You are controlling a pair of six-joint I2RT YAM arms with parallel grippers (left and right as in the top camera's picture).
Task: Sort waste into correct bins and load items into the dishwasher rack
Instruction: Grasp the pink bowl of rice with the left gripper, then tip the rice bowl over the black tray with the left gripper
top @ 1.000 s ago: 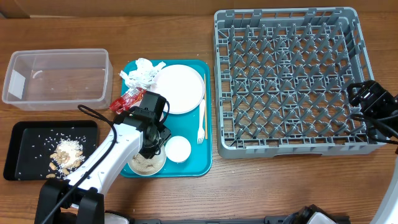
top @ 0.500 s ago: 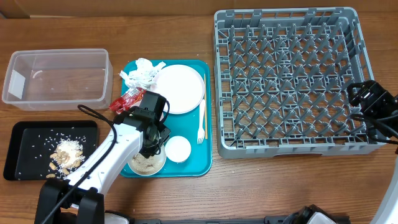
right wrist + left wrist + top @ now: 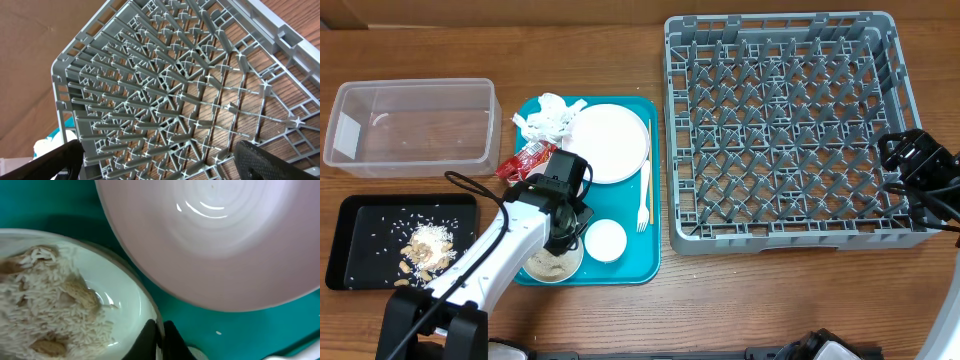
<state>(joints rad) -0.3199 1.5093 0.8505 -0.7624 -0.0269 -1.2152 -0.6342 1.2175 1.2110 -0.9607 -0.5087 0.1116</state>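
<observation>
My left gripper (image 3: 564,228) is shut on the rim of a white bowl (image 3: 550,265) holding rice and food scraps, at the front of the teal tray (image 3: 640,255). In the left wrist view the fingers (image 3: 158,339) pinch that rim, with the rice bowl (image 3: 55,295) on the left and a pale round bowl (image 3: 215,240) beside it. That small bowl (image 3: 606,239), a white plate (image 3: 609,142), a white fork (image 3: 644,195), napkins (image 3: 548,118) and a red wrapper (image 3: 525,158) lie on the tray. My right gripper (image 3: 918,160) is open and empty over the grey rack (image 3: 780,130), as the right wrist view (image 3: 162,165) shows.
A clear tub (image 3: 410,125) stands at the far left. In front of it a black tray (image 3: 360,260) holds rice and scraps (image 3: 428,248). The rack's lattice floor (image 3: 165,85) holds nothing. Bare wooden table lies along the front edge.
My left gripper has shifted very slightly with the rice bowl's rim in it. The right arm has not moved.
</observation>
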